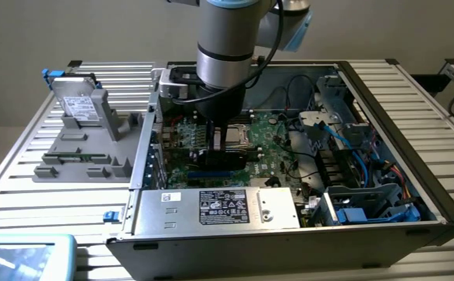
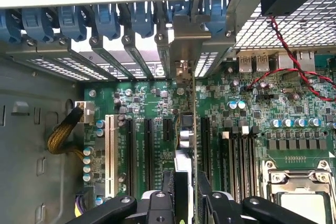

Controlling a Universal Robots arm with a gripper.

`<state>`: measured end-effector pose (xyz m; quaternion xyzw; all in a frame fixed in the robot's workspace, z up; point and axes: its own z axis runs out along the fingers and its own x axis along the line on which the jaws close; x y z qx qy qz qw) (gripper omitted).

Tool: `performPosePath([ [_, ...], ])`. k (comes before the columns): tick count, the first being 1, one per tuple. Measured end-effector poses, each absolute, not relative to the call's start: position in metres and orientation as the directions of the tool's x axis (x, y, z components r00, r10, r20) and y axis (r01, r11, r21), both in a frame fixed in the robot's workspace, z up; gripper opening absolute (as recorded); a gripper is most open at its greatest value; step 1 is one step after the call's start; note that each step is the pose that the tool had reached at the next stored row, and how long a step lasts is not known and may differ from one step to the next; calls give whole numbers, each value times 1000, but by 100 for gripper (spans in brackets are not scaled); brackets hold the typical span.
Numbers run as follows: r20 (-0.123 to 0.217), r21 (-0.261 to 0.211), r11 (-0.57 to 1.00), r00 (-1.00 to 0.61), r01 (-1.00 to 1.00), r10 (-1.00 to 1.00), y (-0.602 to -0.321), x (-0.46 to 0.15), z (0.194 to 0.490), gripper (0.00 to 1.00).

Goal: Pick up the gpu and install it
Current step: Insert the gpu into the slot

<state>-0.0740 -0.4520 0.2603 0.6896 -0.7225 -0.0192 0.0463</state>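
Holding the gpu [image 1: 229, 157] edge-on, the gripper [image 1: 225, 146] has its jaws narrowed onto the card's two faces, low over the motherboard [image 1: 182, 133] inside the open computer case [image 1: 391, 105]. The wrist view adds the card's silver bracket [image 2: 185, 40] at the rear slot openings; the exterior view adds a grey drive [image 1: 79, 105] on the table [image 1: 24, 193].

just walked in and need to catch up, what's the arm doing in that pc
The arm reaches down into the open pc case. Its gripper holds the gpu on edge over the motherboard, with the card's bracket at the case's rear wall. Whether the card is seated in a slot cannot be told.
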Motion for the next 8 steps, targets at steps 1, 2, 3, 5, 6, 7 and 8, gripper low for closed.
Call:
performPosePath([
  [1, 40, 92, 48, -45, -995, -998, -453, -74, 260, 28],
  [2, 40, 93, 48, -45, -995, -998, -453, -74, 260, 28],
  [3, 40, 93, 48, -45, -994, -998, -454, -74, 260, 28],
  [5, 40, 93, 49, -45, -994, -998, -454, -74, 260, 28],
  [6, 40, 94, 48, -45, -994, -998, -454, -74, 260, 28],
  [7, 40, 94, 48, -45, -994, -998, -454, -74, 260, 28],
  [8, 41, 95, 49, -45, -994, -998, -454, -74, 260, 28],
])
